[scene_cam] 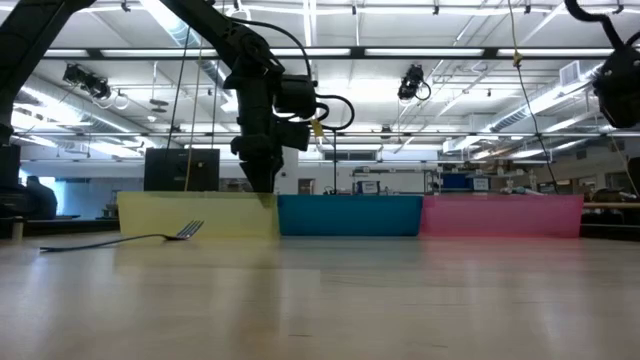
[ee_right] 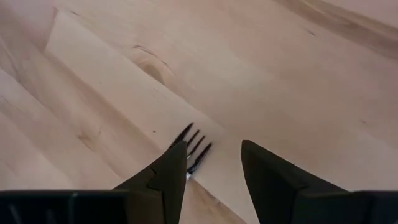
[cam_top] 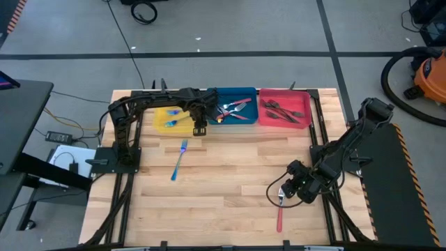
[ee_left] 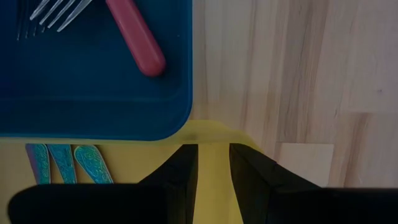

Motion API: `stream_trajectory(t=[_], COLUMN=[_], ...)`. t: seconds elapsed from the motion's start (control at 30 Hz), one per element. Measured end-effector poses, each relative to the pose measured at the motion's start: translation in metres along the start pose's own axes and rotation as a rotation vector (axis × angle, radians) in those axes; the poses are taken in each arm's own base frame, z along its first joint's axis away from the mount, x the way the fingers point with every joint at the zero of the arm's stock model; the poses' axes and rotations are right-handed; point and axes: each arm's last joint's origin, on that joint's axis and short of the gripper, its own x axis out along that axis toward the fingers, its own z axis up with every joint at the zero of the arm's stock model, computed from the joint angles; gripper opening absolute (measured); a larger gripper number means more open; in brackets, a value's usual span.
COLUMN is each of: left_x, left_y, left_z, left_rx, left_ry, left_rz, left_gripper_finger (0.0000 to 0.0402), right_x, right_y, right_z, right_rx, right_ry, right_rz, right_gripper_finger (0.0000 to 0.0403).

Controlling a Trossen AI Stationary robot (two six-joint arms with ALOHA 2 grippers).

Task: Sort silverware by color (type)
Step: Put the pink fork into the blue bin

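A red-handled fork lies flat on the table near its front right. My right gripper hovers open just above its tine end; the tines show beside one finger. A blue-teal fork lies on the table left of centre. My left gripper stands open, pointing down over the near right corner of the yellow tray, with nothing between its fingers. Teal handles lie in the yellow tray, red-handled pieces in the blue tray, and dark pieces in the red tray.
The three trays stand side by side along the table's far edge. The wooden table is bare between the two loose forks. Black frame rails run along both sides. A vacuum cleaner stands on the floor beyond the far right corner.
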Motion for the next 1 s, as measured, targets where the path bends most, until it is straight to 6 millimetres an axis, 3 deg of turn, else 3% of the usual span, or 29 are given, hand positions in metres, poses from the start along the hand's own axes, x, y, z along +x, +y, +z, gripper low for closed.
stream_trajectory(t=[0.3,0.47,1.0], left_x=[0.000,0.000,0.000], left_y=[0.000,0.000,0.002], left_z=[0.000,0.000,0.003], left_rx=[0.000,0.000,0.000], left_ry=[-0.001,-0.002,-0.034], left_rz=[0.001,0.001,0.016], left_gripper_finger=[0.0091,0.0091,0.0091], right_x=[0.016,0.023,0.027], right_y=[-0.009,-0.021,-0.020], right_z=[-0.005,-0.004,-0.004], right_rx=[-0.030,-0.015,-0.064], right_ry=[0.020,0.015,-0.042], right_rz=[0.112,0.088,0.156], right_gripper_finger=[0.0161,0.0161,0.0155])
